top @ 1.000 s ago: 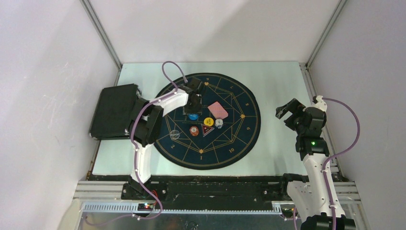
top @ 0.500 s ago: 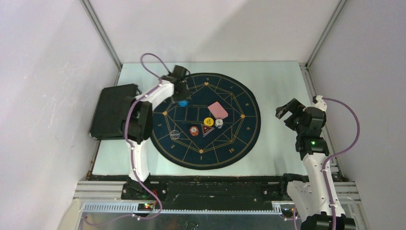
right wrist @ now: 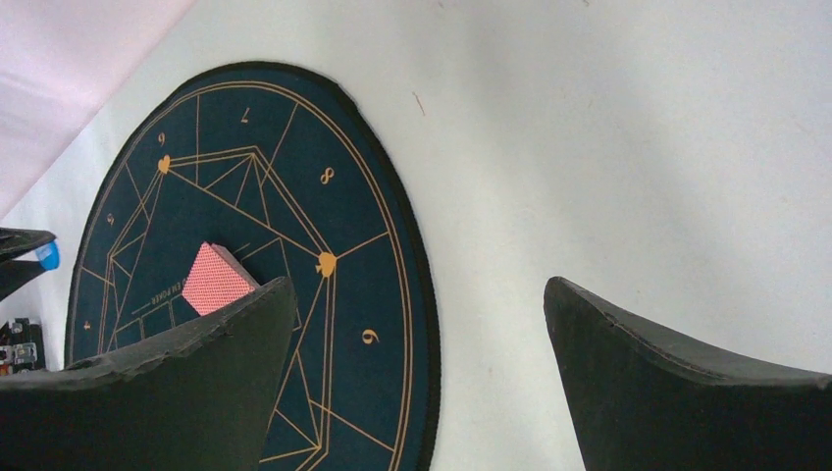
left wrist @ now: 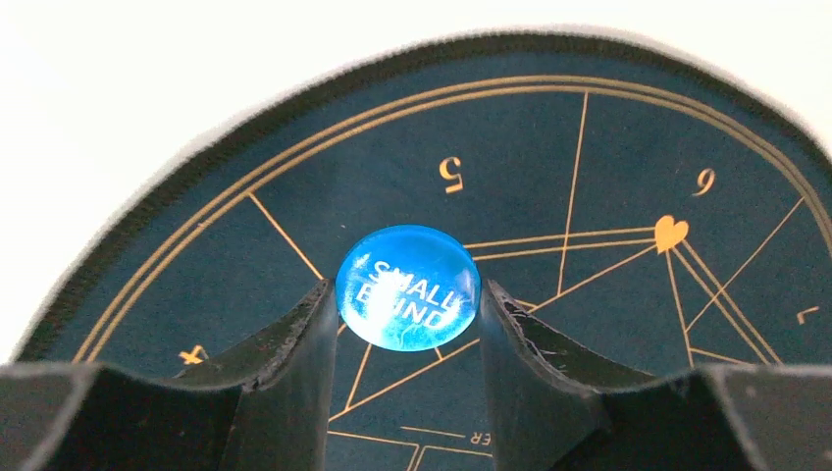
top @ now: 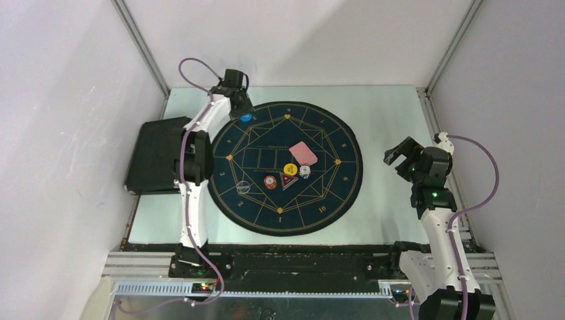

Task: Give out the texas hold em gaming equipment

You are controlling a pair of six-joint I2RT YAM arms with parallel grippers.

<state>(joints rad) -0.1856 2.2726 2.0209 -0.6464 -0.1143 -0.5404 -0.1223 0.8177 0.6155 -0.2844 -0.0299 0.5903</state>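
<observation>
**Q:** Left claw: state and load?
**A:** My left gripper (left wrist: 407, 294) is clamped on the blue "SMALL BLIND" chip (left wrist: 408, 287). One finger (left wrist: 294, 353) presses each side of its rim. I cannot tell whether the chip rests on the cloth or is raised off it.

**Q:** Position of that chip?
**A:** It is at the far-left part of the dark round mat (top: 333, 193), inside the gold rings and close to the mat's edge. The left wrist view shows the numeral 5 just beyond it and the 4 to one side. The black case (top: 154, 155) lies off the mat, at the left edge of the table (top: 393, 113).

**Q:** Right claw?
**A:** My right gripper (right wrist: 417, 289) has its jaws wide apart. It is above the bare table to the right of the mat, well apart from every piece.

**Q:** Remaining pieces?
**A:** All are grouped near the mat's centre.
- The pink-backed card deck (top: 303, 153) lies farthest from my bases.
- The yellow chip (top: 290, 169) is just nearer than the deck.
- The small white chip (top: 305, 171) is beside the yellow chip, on its right.
- The red triangular token (top: 288, 181) is directly nearer than the yellow chip.
- The red-white chip (top: 270, 181) is just left of the token.
- The grey chip (top: 243, 187) sits apart, toward the mat's left side.
</observation>
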